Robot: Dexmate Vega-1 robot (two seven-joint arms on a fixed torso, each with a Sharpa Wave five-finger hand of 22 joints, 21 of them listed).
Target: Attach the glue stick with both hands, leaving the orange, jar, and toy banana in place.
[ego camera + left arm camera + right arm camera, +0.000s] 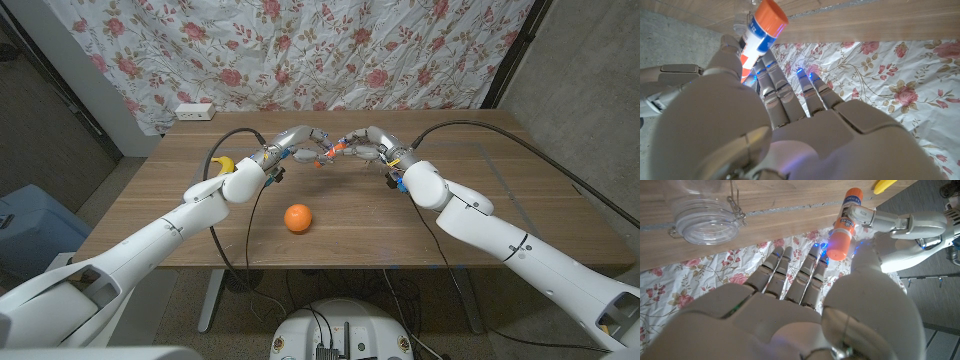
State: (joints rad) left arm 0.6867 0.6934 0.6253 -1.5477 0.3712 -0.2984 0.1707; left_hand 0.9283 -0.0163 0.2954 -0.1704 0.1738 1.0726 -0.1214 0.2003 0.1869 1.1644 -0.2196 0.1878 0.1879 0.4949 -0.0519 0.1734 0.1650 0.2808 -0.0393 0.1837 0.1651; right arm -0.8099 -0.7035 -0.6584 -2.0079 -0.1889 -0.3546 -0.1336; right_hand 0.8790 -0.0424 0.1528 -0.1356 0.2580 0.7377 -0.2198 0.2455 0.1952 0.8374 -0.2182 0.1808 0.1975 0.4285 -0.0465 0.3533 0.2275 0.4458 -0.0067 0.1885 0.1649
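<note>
While the banana [224,163] lies at the far left of the table [480,190], just beside the left forearm, the left hand [290,145] is raised over the middle of the far side, and its fingers [900,222] hold the white body of the glue stick [327,155]. The stick hangs in the air between the two hands, above the wood. Its orange cap [836,247] points toward the right hand [372,143], whose thumb and fingertips [817,262] close around that cap end. Nearer the robot, the orange [298,218] sits alone on the table, well apart from both hands. A clear glass jar [705,215] with a wire clasp stands on the wood beneath the right hand.
</note>
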